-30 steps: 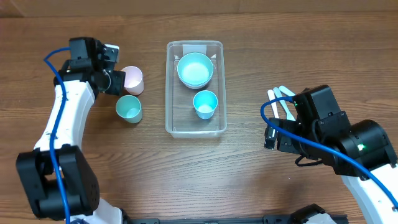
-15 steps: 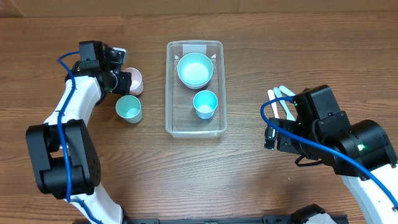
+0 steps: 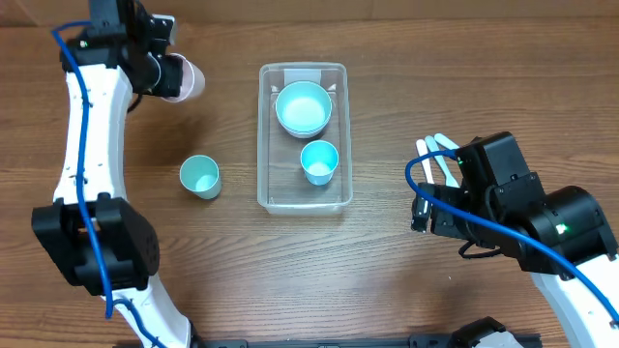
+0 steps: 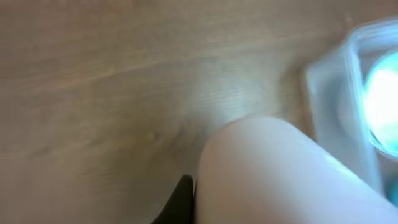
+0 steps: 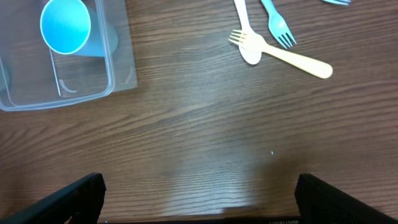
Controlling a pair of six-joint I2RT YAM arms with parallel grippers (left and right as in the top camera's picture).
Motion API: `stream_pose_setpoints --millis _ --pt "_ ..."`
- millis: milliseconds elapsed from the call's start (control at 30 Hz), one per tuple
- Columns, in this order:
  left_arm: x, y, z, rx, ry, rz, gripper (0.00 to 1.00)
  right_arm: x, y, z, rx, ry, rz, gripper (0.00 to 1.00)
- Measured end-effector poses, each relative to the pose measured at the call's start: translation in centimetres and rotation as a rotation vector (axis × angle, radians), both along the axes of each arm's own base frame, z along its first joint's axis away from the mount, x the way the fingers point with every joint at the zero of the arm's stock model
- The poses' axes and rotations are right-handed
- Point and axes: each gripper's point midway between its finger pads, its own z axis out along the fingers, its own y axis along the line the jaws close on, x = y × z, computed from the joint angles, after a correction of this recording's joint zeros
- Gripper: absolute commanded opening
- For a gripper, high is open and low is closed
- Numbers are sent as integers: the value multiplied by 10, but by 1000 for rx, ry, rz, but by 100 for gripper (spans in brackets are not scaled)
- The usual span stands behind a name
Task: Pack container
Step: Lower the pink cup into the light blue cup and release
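Nearest, the right end effector (image 5: 199,196) is hanging above the counter (image 5: 205,124) with its fingers spread wide, gripping nothing. Just beyond it, pale cutlery (image 5: 280,53) is lying on the wood. Mid-counter, the container (image 3: 263,145) is sitting upright, carrying a small teal cup (image 3: 319,161) at its near end and a teal bowl (image 3: 304,106) at its far end. A second teal cup (image 3: 200,175) is standing apart on its left. Farthest back, the left end effector (image 3: 166,73) is clamping a pink cup (image 3: 187,80).
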Motion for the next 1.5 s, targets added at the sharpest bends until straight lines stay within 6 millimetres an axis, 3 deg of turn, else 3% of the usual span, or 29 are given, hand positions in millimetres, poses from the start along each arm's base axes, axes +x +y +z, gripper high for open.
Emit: stream_pose_setpoints --millis 100,167,200,233,367,500,633,733,1333,1500 --pt "-16 -28 34 35 -2 -113 4 0 0 0 0 -1 0 100" --pt "-34 -69 60 64 -27 -255 4 0 0 0 0 0 0 100" --pt "-38 -79 65 75 -39 -297 4 0 0 0 0 0 0 100" --pt "-55 -121 80 90 -59 -417 4 0 0 0 0 0 0 100" --pt "-77 -189 74 140 -56 -600 4 0 0 0 0 -1 0 100" --pt "-85 -232 35 184 30 -692 4 0 0 0 0 0 0 100" --pt "-90 -243 -24 279 188 -711 4 0 0 0 0 0 0 100" --pt "-93 -241 -49 350 258 -705 4 0 0 0 0 0 0 100" --pt "-88 -244 -58 338 266 -675 4 0 0 0 0 0 0 100" --pt "-88 -244 -84 350 323 -680 4 0 0 0 0 -1 0 100"
